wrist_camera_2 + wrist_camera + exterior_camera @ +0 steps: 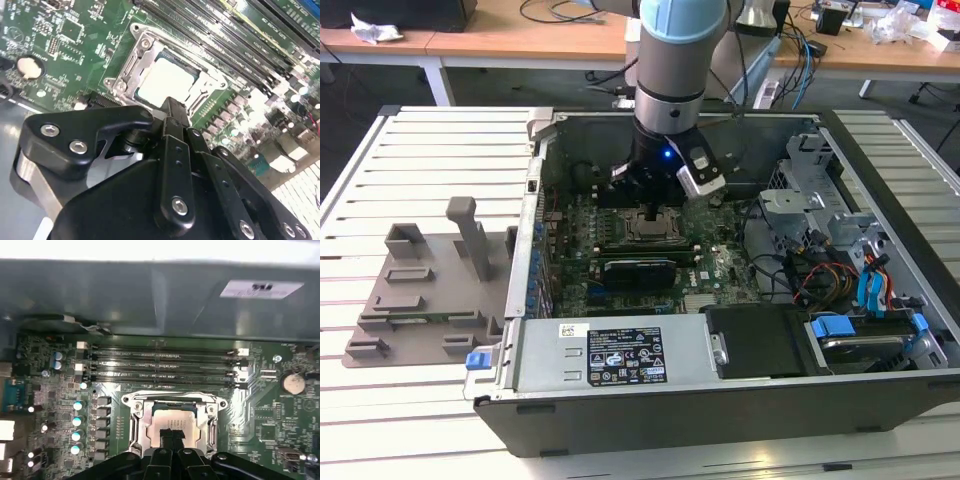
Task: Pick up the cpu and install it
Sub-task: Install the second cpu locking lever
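- cpu (172,421) lies inside the socket frame (136,427) on the motherboard (60,390), within the open PC case (620,370) on the slatted surface (430,150).
- claw (172,107) is narrow, fingertips together just above the cpu's near edge; can't tell if they touch it.
- Judgement: chip looks seated square. Keep any contact vertical and light, no sideways drag, or the socket pins may bend.
- Memory slots (160,365) lie just beside the frame; stay off them.

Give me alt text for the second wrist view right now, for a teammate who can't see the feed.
The black gripper reaches down over the motherboard socket, its tip right at the edge of the silvery cpu, which lies inside the socket's metal frame. Green motherboard surrounds the socket, with long memory slots running alongside it.
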You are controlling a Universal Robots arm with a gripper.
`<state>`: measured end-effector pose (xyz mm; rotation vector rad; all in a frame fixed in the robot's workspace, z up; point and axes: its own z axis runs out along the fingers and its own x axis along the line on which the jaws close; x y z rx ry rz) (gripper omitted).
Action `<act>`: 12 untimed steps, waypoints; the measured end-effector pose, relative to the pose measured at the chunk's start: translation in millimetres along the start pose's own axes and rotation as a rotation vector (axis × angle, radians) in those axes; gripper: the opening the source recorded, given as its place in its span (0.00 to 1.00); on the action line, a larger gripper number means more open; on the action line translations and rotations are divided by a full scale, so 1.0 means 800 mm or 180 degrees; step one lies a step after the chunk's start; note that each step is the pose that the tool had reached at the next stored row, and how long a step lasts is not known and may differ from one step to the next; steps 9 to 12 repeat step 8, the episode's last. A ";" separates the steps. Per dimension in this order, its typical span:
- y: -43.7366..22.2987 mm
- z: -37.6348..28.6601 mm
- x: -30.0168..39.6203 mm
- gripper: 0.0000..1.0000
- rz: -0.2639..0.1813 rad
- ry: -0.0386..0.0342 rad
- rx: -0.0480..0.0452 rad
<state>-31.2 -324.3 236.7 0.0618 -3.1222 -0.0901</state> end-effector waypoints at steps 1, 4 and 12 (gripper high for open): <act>0.0041 -0.0211 0.0001 0.11 0.0000 0.0001 0.0011; 0.0042 -0.0219 0.0003 0.11 0.0000 0.0000 0.0013; 0.0042 -0.0219 0.0003 0.11 0.0000 0.0001 0.0013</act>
